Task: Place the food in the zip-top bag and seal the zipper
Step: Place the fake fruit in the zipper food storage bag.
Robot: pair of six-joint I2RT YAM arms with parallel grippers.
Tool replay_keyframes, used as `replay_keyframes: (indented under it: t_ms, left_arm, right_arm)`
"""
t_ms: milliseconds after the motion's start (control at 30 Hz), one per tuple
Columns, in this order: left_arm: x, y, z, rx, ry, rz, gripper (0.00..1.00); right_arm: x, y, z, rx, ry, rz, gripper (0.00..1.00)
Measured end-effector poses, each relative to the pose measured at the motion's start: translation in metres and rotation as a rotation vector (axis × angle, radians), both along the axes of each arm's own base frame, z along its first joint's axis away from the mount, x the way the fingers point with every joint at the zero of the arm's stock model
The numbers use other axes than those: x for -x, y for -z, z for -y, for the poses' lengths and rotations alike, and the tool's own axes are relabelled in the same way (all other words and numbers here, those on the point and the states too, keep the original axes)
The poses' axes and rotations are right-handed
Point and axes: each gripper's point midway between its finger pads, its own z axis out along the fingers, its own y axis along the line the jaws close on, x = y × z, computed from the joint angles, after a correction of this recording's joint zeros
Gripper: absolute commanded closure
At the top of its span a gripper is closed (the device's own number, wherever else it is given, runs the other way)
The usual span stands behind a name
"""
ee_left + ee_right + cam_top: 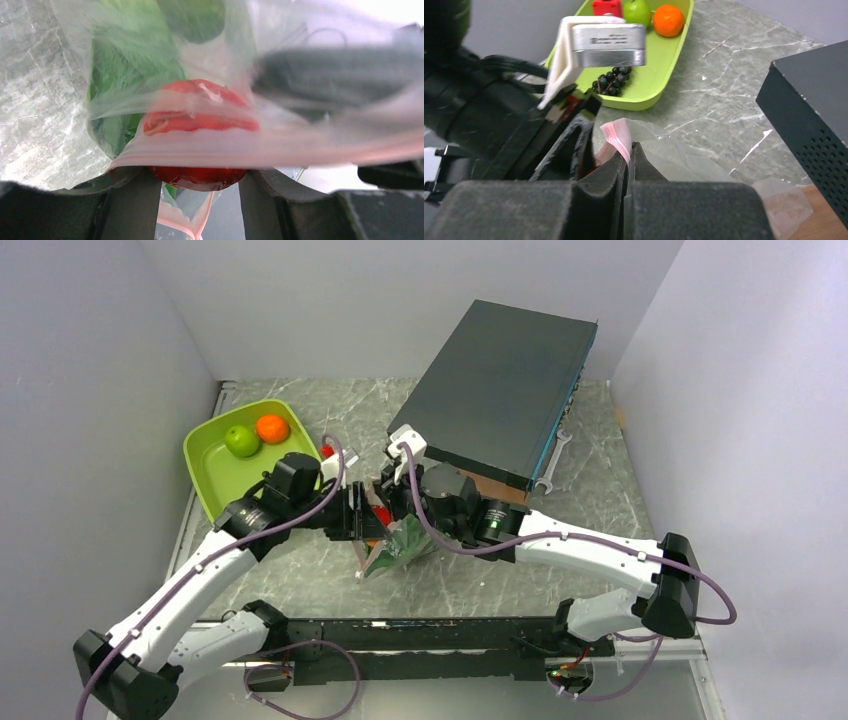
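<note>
floppy, likely slippery zip-top bag [400, 546] hangs over the table [300, 585], right gripper [628, 161] clamped on its pink zipper [616, 134] (stiffest hold), left gripper [196, 172] half-open gripping a light-looking red fruit [200, 182] at the mouth.

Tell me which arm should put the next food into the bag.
Left: the left tool grips the red fruit at the zip-top bag mouth; the right tool is clamped shut on the pink zipper.

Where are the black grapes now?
Right wrist view: the black grapes lie in the lime-green tray, near its closer rim, apart from the green apple and orange fruit.
</note>
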Motion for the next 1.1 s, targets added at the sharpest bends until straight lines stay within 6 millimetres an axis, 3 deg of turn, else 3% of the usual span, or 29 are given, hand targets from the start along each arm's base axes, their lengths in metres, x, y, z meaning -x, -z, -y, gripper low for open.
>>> replay_keyframes:
  t_ms: [167, 333, 567, 667, 800, 933, 1100]
  left_arm:
    - [-0.006, 0.009, 0.005, -0.011, -0.008, -0.047, 0.74]
    - [-0.009, 0.007, 0.011, 0.017, -0.008, -0.063, 0.63]
    - [-0.011, 0.008, 0.007, 0.026, -0.07, -0.066, 0.41]
    - [-0.014, 0.007, 0.001, 0.022, -0.116, -0.036, 0.22]
    - [-0.011, 0.005, -0.013, 0.041, -0.184, 0.035, 0.11]
    - [-0.006, 0.0, -0.021, 0.067, -0.205, 0.091, 0.19]
    - [-0.003, 0.001, -0.027, 0.085, -0.226, 0.137, 0.47]
  right_arm:
    - [0.008, 0.005, 0.0, -0.009, -0.046, 0.004, 1.0]
    - [0.007, 0.004, 0.0, -0.015, -0.041, 0.012, 1.0]
    - [0.011, 0.002, -0.001, -0.01, -0.021, 0.028, 1.0]
    - [0.012, 0.002, -0.001, -0.015, -0.01, 0.023, 1.0]
    - [0.013, 0.002, -0.002, -0.025, -0.003, 0.008, 1.0]
    - [0.013, -0.001, -0.004, -0.038, 0.004, -0.005, 1.0]
    - [0.012, -0.002, -0.006, -0.042, 0.006, -0.011, 1.0]
